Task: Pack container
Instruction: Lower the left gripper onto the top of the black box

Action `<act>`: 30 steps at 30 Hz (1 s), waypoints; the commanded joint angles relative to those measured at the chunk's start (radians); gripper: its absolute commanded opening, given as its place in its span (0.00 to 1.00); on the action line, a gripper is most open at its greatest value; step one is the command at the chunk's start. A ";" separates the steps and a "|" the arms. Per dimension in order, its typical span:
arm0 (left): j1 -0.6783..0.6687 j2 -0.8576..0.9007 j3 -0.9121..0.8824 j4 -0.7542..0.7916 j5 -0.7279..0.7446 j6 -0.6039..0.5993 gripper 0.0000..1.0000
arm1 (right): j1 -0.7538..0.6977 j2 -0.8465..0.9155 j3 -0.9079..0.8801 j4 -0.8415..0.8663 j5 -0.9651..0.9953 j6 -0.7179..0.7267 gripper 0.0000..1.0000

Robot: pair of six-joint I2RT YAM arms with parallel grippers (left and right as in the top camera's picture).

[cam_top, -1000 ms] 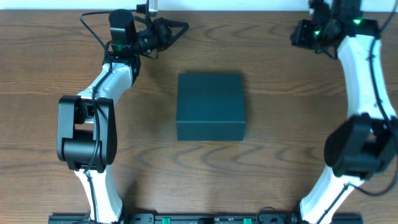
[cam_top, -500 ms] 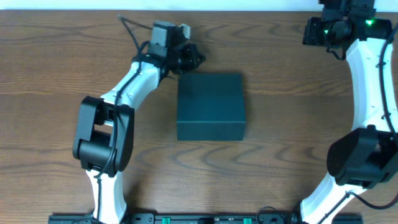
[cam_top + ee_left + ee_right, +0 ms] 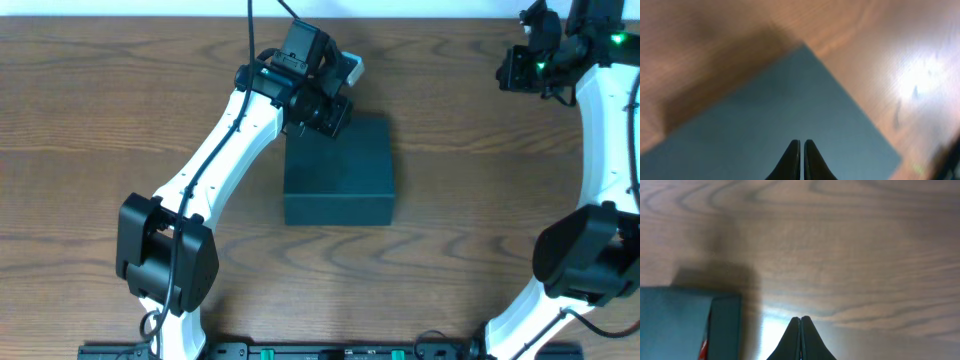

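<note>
Surface: a brown wood-grain table (image 3: 100, 150), seen from above.
Box: the container (image 3: 340, 185) sits at the centre of the frame. It is dark teal, with its lid down.
Left arm: the left gripper (image 3: 325, 112) is over the container's upper-left corner, fingers pressed together with nothing between them.
Right arm: the right gripper (image 3: 520, 68) is at the upper right of the frame, well apart from the container — fingers clenched, empty, above bare wood.

Left tool (image 3: 328, 113) now over the container (image 3: 345, 180)'s far left corner, formerly far aside
</note>
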 commanded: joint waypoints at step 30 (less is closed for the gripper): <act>-0.029 -0.003 -0.369 0.016 0.079 0.303 0.06 | 0.169 -0.348 -0.156 -0.423 -0.100 -0.093 0.02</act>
